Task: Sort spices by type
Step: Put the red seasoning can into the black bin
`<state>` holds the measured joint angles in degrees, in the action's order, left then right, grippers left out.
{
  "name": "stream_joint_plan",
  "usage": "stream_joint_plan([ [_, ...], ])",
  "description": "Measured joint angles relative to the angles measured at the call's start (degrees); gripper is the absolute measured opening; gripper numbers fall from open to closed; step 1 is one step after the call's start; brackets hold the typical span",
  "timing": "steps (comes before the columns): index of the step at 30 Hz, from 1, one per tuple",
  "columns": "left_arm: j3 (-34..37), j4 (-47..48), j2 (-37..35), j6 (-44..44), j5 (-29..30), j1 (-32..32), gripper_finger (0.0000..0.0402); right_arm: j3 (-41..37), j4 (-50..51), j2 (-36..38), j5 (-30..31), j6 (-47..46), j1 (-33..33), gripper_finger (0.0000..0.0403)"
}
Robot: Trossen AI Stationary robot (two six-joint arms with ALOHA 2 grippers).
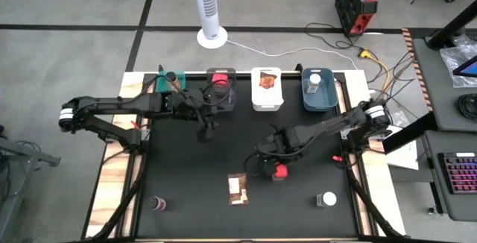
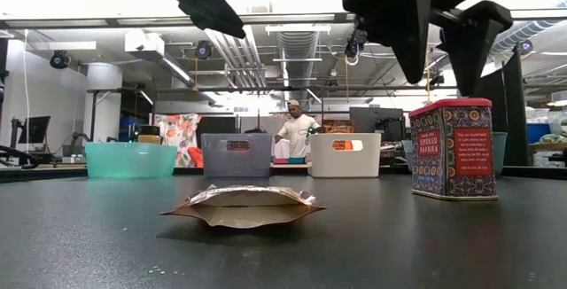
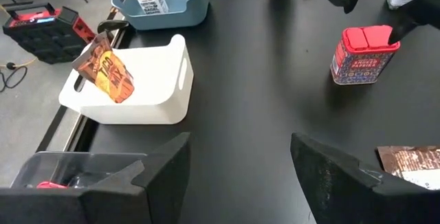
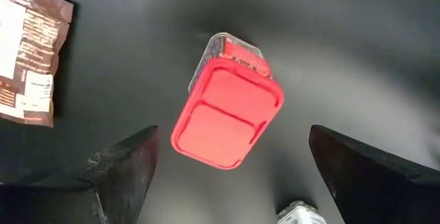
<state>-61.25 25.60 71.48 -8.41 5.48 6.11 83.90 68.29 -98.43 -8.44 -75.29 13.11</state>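
A red-lidded square tub [image 4: 227, 117] stands upright on the black table [image 1: 194, 198], right of centre. My right gripper [image 1: 270, 162] hovers just above it, open, with a finger on either side of the lid and apart from it. My left gripper [image 1: 205, 133] is open in the air in front of the grey bin [image 1: 220, 88]. A brown packet [image 1: 237, 188] lies flat near the middle. A purple bottle [image 1: 158, 203] stands near left and a white-capped jar [image 1: 326, 198] near right. The low view shows the tub [image 2: 456, 160] below my right gripper [image 2: 440, 72].
Along the far edge stand the teal bin [image 1: 170, 80], the grey bin holding a red tub, the white bin [image 3: 158, 100] with an orange packet [image 3: 106, 73], and the blue bin [image 3: 172, 7] with a white-capped jar. A person stands in the room behind.
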Motion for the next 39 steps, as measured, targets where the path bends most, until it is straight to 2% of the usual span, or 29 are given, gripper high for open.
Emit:
stream_joint_plan([
  [12,0.0,0.03,0.0,-1.15,0.0,0.0,0.0233,-0.27,-0.02,-1.03,2.54,-3.8,3.21,0.0366],
  [30,0.0,0.29,0.0,0.76,-0.02,0.0,0.0233,-0.66,-2.79,-5.53,3.68,0.8,3.43,0.0364],
  [34,0.0,0.29,0.0,0.97,-0.02,0.0,0.0233,-0.7,-2.79,-5.53,3.65,1.15,3.46,0.034],
  [39,0.2,0.29,0.0,1.7,-0.04,0.0,0.0233,-0.75,-2.62,-6.6,3.49,2.92,3.51,0.0284],
])
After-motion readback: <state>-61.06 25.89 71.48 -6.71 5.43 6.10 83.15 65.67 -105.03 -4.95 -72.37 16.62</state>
